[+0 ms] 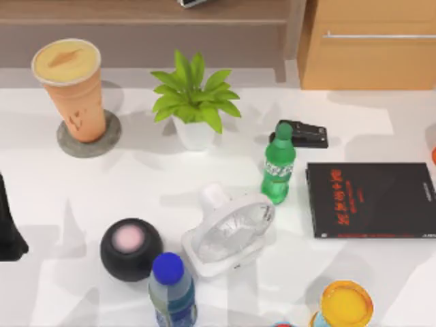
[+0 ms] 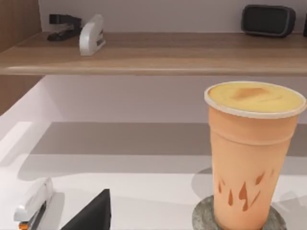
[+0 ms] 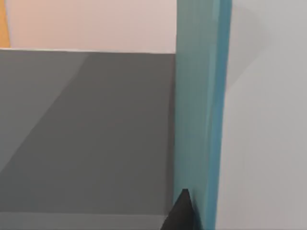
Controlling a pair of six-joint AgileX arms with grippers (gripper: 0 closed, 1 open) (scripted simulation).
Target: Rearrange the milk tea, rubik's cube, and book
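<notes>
The milk tea is found upright on a grey coaster at the counter's 10 o'clock. The left hand is seen at 9 o'clock; its grip cannot be told. The book is seen upright close against the right hand, whose grip cannot be told.

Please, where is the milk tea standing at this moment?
The milk tea stands upright on a round grey coaster at the far left of the table in the top view, left of the potted plant.
</notes>
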